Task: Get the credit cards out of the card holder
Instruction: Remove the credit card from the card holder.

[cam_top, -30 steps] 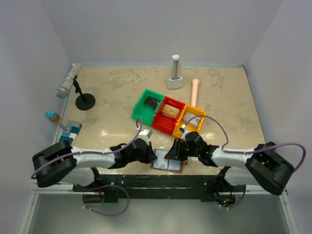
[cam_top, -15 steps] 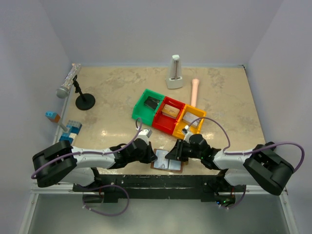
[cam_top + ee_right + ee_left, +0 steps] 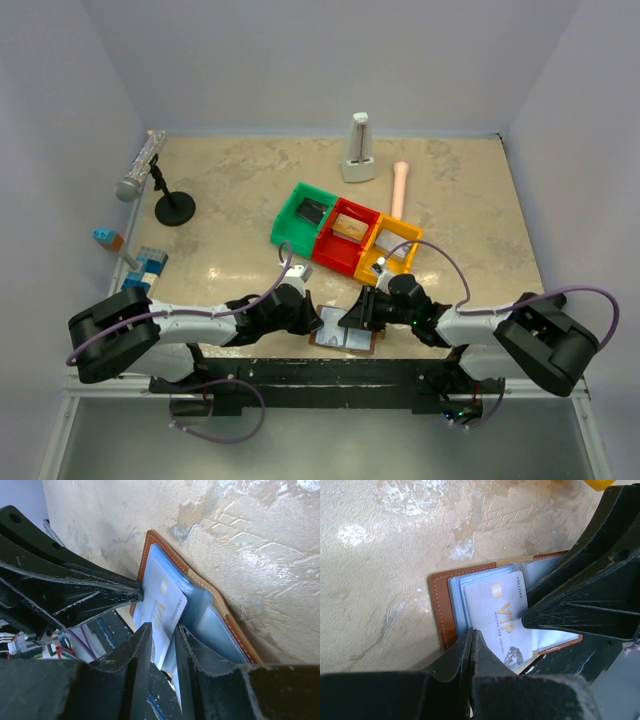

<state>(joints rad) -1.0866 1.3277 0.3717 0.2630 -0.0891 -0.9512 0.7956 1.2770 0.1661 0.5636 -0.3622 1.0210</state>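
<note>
- While it lies open at the near edge of the table [image 3: 230,220], the card holder [image 3: 439,611] sits between both grippers
- a pale VIP card [image 3: 492,612] lies askew over its sleeves
- left gripper [image 3: 472,635]: fingers pressed together, tips at the card's edge
- right gripper [image 3: 162,630]: fingers narrowly apart around the card's end; I cannot tell whether they grip it

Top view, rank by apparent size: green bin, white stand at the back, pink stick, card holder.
1. green bin
2. card holder
3. white stand
4. pink stick
</note>
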